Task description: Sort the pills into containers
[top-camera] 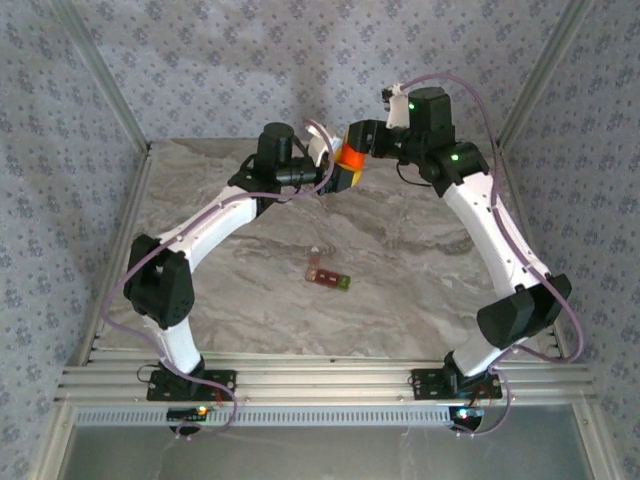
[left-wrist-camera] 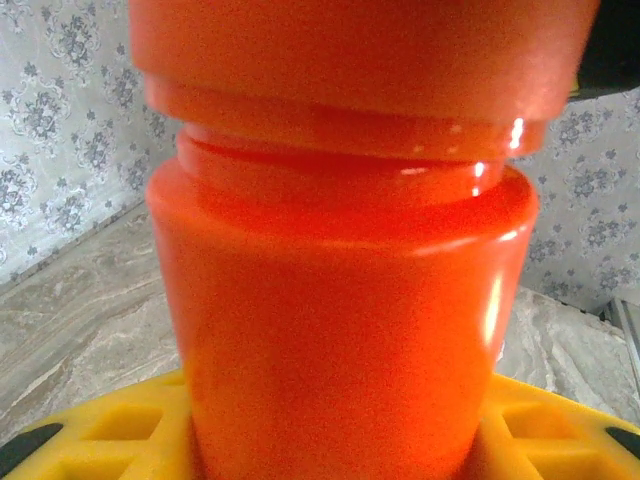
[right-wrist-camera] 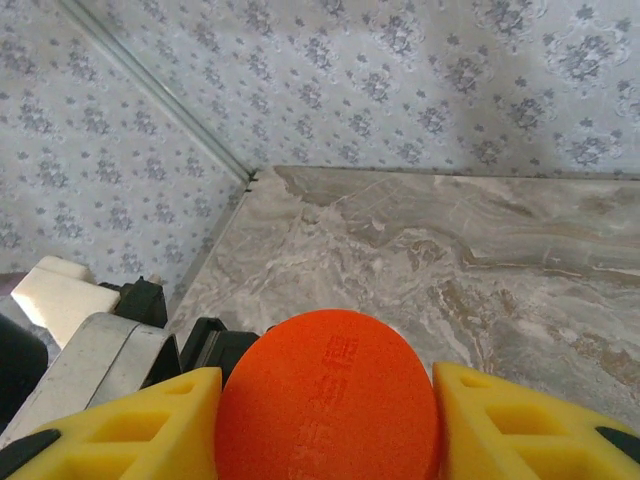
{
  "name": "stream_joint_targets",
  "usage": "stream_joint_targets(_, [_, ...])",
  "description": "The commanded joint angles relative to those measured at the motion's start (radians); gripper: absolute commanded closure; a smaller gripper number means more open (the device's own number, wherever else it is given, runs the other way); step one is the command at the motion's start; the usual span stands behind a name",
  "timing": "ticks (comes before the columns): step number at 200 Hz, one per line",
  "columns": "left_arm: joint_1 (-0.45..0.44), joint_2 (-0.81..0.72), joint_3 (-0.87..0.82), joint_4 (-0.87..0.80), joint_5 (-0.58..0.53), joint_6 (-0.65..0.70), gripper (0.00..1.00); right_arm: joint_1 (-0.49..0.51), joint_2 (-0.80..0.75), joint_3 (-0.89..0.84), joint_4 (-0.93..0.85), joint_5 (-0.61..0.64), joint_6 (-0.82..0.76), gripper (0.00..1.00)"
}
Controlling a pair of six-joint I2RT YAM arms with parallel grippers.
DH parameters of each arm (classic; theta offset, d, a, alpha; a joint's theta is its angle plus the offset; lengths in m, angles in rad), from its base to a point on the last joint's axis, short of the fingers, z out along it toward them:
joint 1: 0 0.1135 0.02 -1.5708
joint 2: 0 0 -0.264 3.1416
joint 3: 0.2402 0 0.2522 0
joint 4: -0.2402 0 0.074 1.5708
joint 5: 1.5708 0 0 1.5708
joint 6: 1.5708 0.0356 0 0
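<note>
Both arms hold an orange pill bottle (top-camera: 349, 160) in the air over the back of the table. My left gripper (left-wrist-camera: 335, 445) is shut on the bottle's body (left-wrist-camera: 340, 310), with yellow fingers (left-wrist-camera: 120, 440) on either side of it. My right gripper (right-wrist-camera: 325, 425) is shut on the bottle's round orange cap (right-wrist-camera: 325, 395), which sits between its yellow fingers (right-wrist-camera: 510, 425). The cap (left-wrist-camera: 350, 60) is seated on the neck. The bottle wall is opaque, so any pills are hidden. The containers (top-camera: 328, 275), a dark red-brown strip with a green end, lie flat mid-table.
The marble tabletop (top-camera: 420, 260) is fenced by patterned walls (top-camera: 250, 70) at the back and sides, with metal corner posts (top-camera: 110, 90). An aluminium rail (top-camera: 320, 385) carrying the arm bases runs along the near edge.
</note>
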Motion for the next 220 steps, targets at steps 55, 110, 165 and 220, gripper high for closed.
stream_joint_targets(55, [-0.003,-0.012,0.030,0.111,-0.036,0.004,1.00,-0.106,-0.047,-0.030,0.062,-0.154,0.163,0.25])
stream_joint_targets(110, [-0.001,-0.015,0.031,0.103,-0.002,-0.006,1.00,-0.261,-0.096,-0.094,0.191,-0.383,0.199,0.16])
stream_joint_targets(165, [-0.001,-0.002,0.061,0.093,0.066,-0.038,1.00,-0.251,-0.012,0.035,0.077,-0.517,0.028,0.16])
stream_joint_targets(220, [-0.001,0.010,0.098,0.044,0.131,-0.051,1.00,-0.207,0.070,0.172,-0.054,-0.520,-0.102,0.16])
